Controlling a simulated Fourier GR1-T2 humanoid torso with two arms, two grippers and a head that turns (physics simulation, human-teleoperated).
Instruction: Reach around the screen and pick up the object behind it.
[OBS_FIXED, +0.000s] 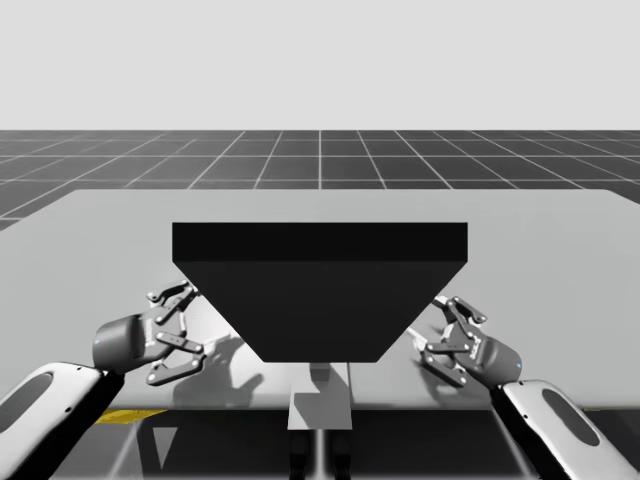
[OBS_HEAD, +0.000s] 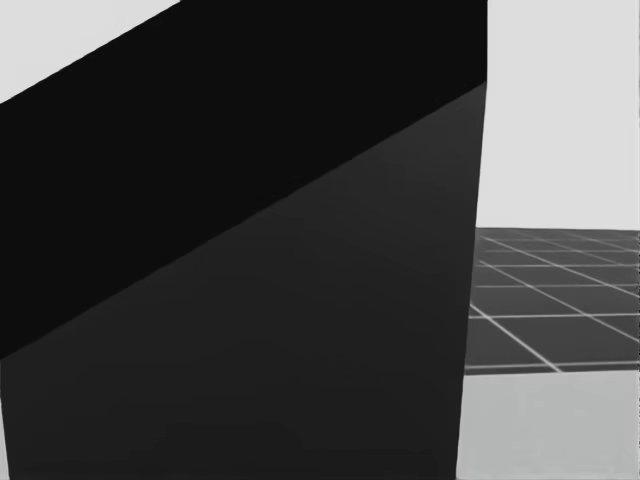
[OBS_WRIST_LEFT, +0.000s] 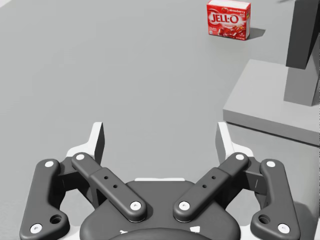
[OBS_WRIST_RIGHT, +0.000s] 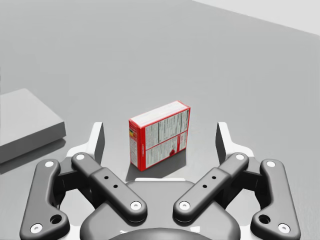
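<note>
Your left gripper (OBS_FIXED: 192, 325) hangs over the table (OBS_FIXED: 100, 250) just beside the left edge of the screen (OBS_FIXED: 320, 290). Your right gripper (OBS_FIXED: 438, 328) sits the same way at the screen's right edge. The screen is a dark panel that widens toward the top and stands between the 2 arms. In the head view the screen (OBS_HEAD: 240, 250) blocks most of the sight, with a strip of table (OBS_HEAD: 550, 420) and dark gridded floor (OBS_HEAD: 560, 300) to its right.

In the left wrist view the left gripper (OBS_WRIST_LEFT: 160, 137) has its 2 fingers spread wide with only bare table (OBS_WRIST_LEFT: 100, 75) between them. The red box (OBS_WRIST_LEFT: 229, 20) stands well ahead of it and off to one side, on the tabletop. The screen's grey base (OBS_WRIST_LEFT: 270, 105) and dark upright (OBS_WRIST_LEFT: 305, 45) lie near the box, on that same side.

In the right wrist view the right gripper (OBS_WRIST_RIGHT: 160, 132) is also spread wide. The red box (OBS_WRIST_RIGHT: 160, 135) stands upright on the table just ahead of it, in line with the gap between the fingers. Neither finger touches it, so nothing is gripped. A corner of the grey base (OBS_WRIST_RIGHT: 25, 125) lies beside the box, apart from it.
</note>
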